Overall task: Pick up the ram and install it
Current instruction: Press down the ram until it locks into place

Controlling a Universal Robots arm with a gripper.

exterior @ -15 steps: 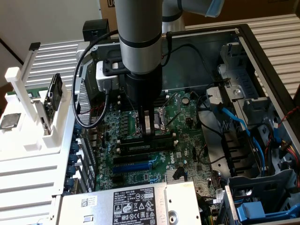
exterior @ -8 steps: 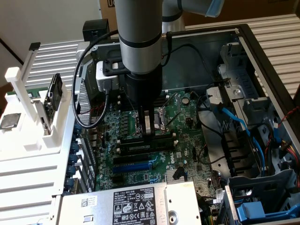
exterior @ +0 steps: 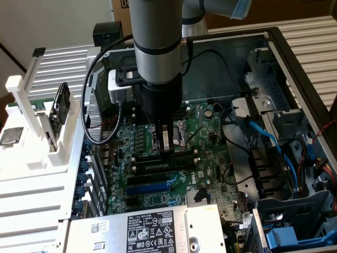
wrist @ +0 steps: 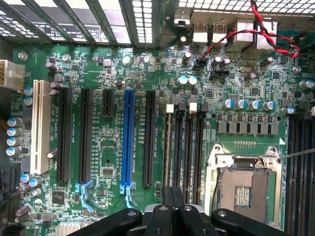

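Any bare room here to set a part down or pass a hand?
Free: power supply top, ribbed white tray at the exterior view's left. Crowded: memory slots under the gripper; blue cables by the drive cage.

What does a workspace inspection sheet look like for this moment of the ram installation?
surface: green motherboard inside an open computer case.
job's things: four black memory slots, one already holding a ram stick; a dark board stands in the white rack, possibly the ram, cannot tell.
clutter: nothing seen.
grippers: gripper shut, low over the memory slots beside the processor socket; cannot tell whether it holds anything.
cables: red-black twisted wires; blue cables; black cable looping off the arm.
surroundings: blue expansion slot, labelled power supply.
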